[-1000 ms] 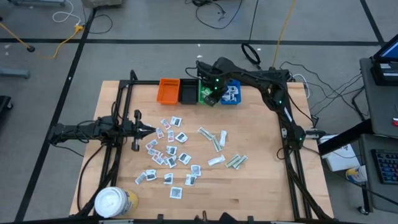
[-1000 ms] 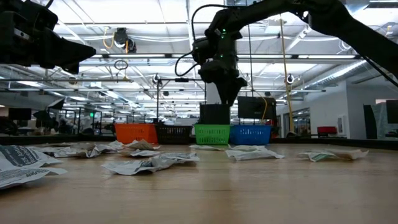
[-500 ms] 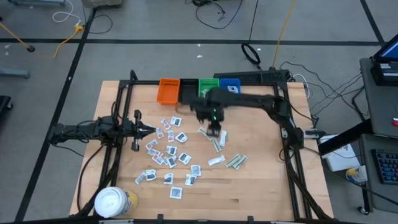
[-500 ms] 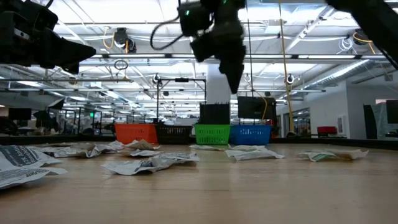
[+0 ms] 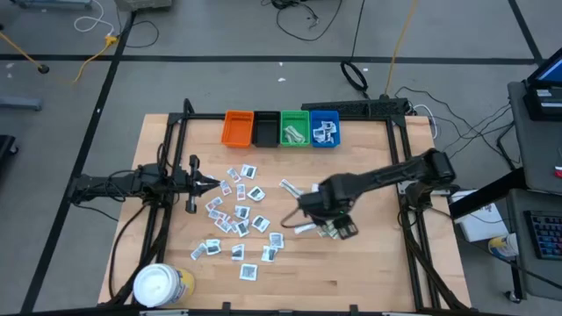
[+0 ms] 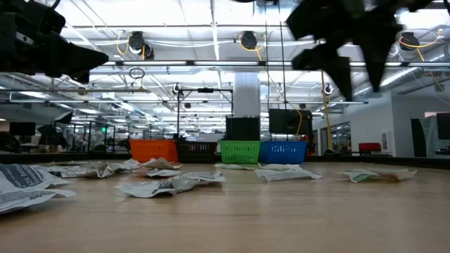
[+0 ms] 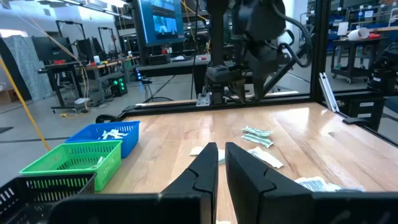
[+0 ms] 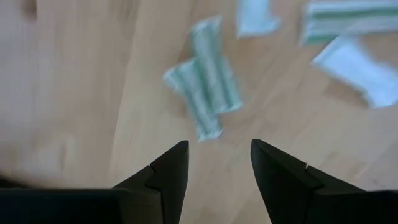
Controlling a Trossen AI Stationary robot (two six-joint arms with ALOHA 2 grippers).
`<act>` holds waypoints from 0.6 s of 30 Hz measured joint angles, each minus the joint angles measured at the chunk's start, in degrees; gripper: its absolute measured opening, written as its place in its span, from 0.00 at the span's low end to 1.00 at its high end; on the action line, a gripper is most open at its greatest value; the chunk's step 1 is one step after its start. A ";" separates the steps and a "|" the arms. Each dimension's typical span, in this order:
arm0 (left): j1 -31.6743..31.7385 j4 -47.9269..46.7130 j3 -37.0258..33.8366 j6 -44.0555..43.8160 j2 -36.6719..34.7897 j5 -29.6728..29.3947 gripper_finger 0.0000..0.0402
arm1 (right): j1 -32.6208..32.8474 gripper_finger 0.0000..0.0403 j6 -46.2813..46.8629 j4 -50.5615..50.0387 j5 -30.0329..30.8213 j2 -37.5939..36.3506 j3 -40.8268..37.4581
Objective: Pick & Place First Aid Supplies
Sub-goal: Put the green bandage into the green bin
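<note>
The first aid supplies lie flat on the wooden table: white sachets [image 5: 237, 215] scattered left of centre, and pale green-white strip wrappers [image 5: 334, 229] right of centre. My right gripper [image 5: 320, 209] hangs above the strips, pointing down, open and empty. In the right wrist view the right gripper [image 8: 217, 165] has two strip wrappers [image 8: 205, 81] on the table just beyond its fingers. My left gripper [image 5: 206, 183] waits at the table's left, level and shut, and the left wrist view shows the left gripper [image 7: 216, 167] with nothing in it.
Four small bins stand in a row at the far edge: orange [image 5: 238, 128], black [image 5: 265, 129], green [image 5: 294, 128] and blue [image 5: 324, 128], the last two with packets inside. A white-lidded yellow tub [image 5: 158, 285] sits at the near left corner. Black frame rails run along both sides.
My right gripper has swept from above the green and blue bins at the far edge toward the near edge and a little to the right. It now hangs over the strip wrappers. Its wrist has rolled on the way, and it has stayed open.
</note>
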 joint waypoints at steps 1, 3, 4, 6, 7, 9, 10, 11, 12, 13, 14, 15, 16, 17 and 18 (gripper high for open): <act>0.00 0.00 -0.01 0.01 0.00 0.00 0.09 | 0.86 0.41 -0.29 0.25 -0.04 -1.03 -1.77; 0.00 0.00 0.00 -0.01 0.00 0.00 0.09 | 2.27 0.41 -0.33 0.87 0.01 -2.92 -5.06; 0.00 -0.02 0.01 -0.01 0.00 0.00 0.09 | 2.89 0.41 -0.34 1.24 0.09 -3.85 -6.68; 0.00 -0.02 -0.01 0.01 0.00 0.00 0.09 | 3.70 0.41 -0.36 1.70 1.32 -5.13 -9.32; 0.01 0.00 0.00 0.01 0.00 0.00 0.09 | 3.96 0.41 -0.37 1.89 2.34 -5.68 -10.45; 0.02 -0.02 -0.01 -0.01 0.00 0.00 0.09 | 4.49 0.41 -0.61 2.30 3.86 -6.37 -12.20; 0.00 0.00 -0.01 0.01 0.00 0.00 0.09 | 4.63 0.41 -0.74 2.79 4.35 -6.39 -12.82; 0.00 -0.02 0.00 0.01 0.00 0.00 0.09 | 4.82 0.41 -0.76 3.62 4.50 -6.39 -13.56; 0.00 0.00 -0.01 -0.01 0.00 0.00 0.09 | 4.93 0.41 -0.77 4.79 4.45 -6.37 -14.39; 0.00 0.00 -0.01 0.00 0.01 0.00 0.09 | 5.08 0.41 -0.73 6.48 4.26 -6.35 -15.28; 0.00 -0.01 0.00 0.01 0.00 0.01 0.09 | 5.26 0.41 -0.55 8.54 4.15 -6.35 -16.26; 0.00 -0.02 -0.01 0.01 0.00 0.00 0.09 | 5.33 0.41 -0.14 10.50 4.17 -6.35 -17.28; 0.00 0.00 -0.01 0.00 0.00 0.00 0.09 | 5.48 0.41 0.31 12.55 4.12 -6.35 -18.39; 0.00 0.00 -0.01 0.00 0.00 0.00 0.09 | 5.63 0.41 0.78 14.40 4.13 -6.34 -19.49; 0.00 -0.02 -0.01 -0.01 0.00 0.00 0.09 | 5.67 0.41 1.09 16.03 4.09 -6.30 -20.44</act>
